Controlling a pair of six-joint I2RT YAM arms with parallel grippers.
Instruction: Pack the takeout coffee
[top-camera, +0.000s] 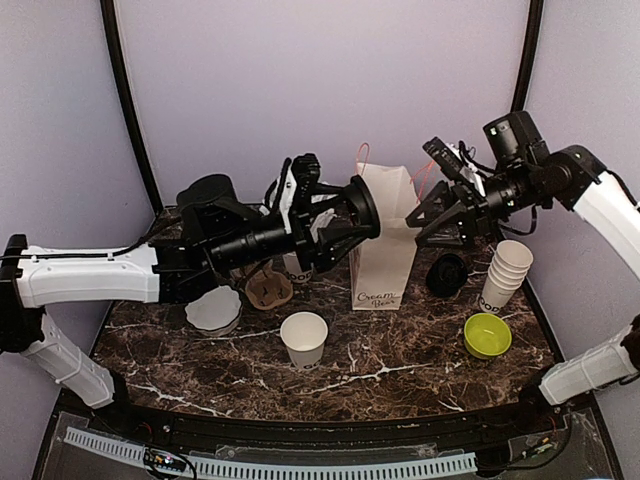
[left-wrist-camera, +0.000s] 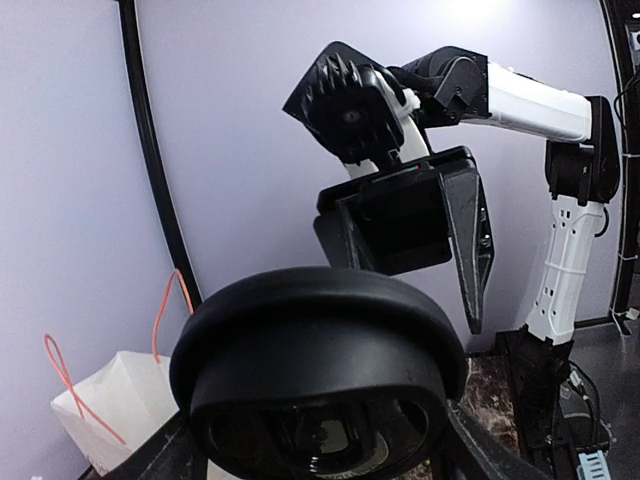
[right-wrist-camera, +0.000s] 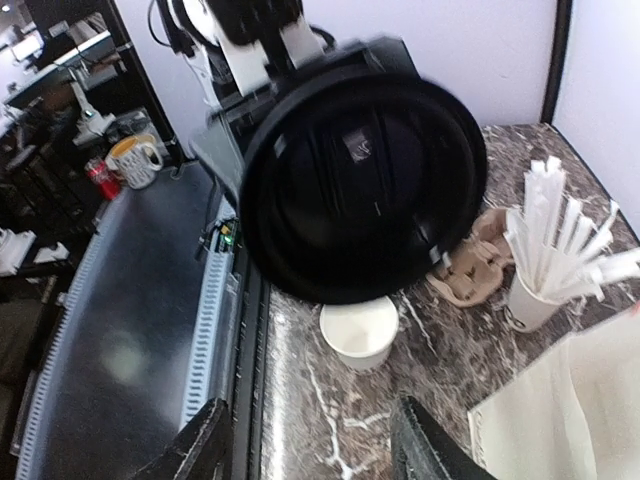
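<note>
coffee cup (top-camera: 304, 338) on marble table (top-camera: 400, 352)

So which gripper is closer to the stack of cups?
Right. The right gripper hovers just up-left of the stack; the left gripper, holding a black lid, sits left of the paper bag.

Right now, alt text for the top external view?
The left gripper holds a black lid in the air beside a white paper bag, with the right gripper just across the bag's top. On the marble table below stand an open white cup and a stack of white cups.
</note>
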